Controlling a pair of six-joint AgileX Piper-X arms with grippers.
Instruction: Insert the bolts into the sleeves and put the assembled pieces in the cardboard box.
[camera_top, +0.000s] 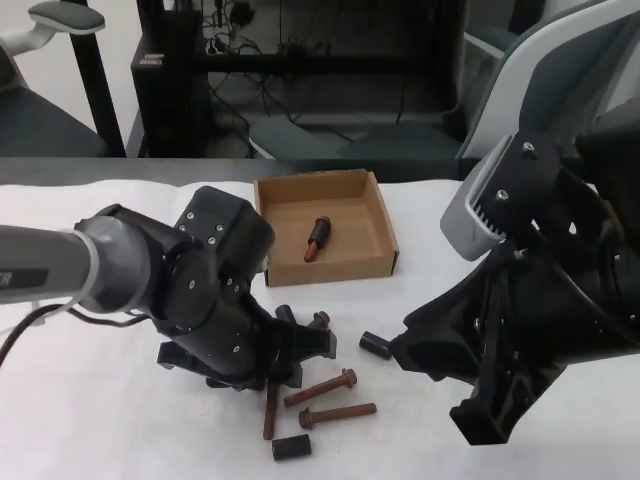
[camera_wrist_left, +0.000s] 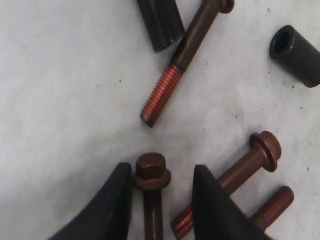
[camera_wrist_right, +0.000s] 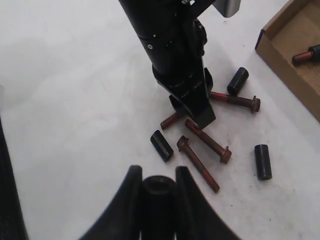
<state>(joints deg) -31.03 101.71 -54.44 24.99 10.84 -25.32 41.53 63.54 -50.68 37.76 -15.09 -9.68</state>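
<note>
High view first: the cardboard box (camera_top: 340, 268) is seen toward the back of the white bench (camera_top: 100, 430), with one assembled piece (camera_top: 317, 240) lying inside. Print on the left arm (camera_top: 60, 265) is cut off at the edge and cannot be read. Loose bolts (camera_top: 320, 388) are scattered just in front of that arm's head, with a spare sleeve (camera_top: 291, 447) beside them.

Left wrist view: the left claw (camera_wrist_left: 162, 172) is held open, its fingers (camera_wrist_left: 115, 205) set on either side of a bolt head (camera_wrist_left: 151, 170). Nothing is clamped.

Right wrist view: the right claw (camera_wrist_right: 157, 172) is closed on a black sleeve (camera_wrist_right: 157, 200), whose open end is turned toward the camera. It is held well apart from the box, with the bolts lying between the two.
</note>
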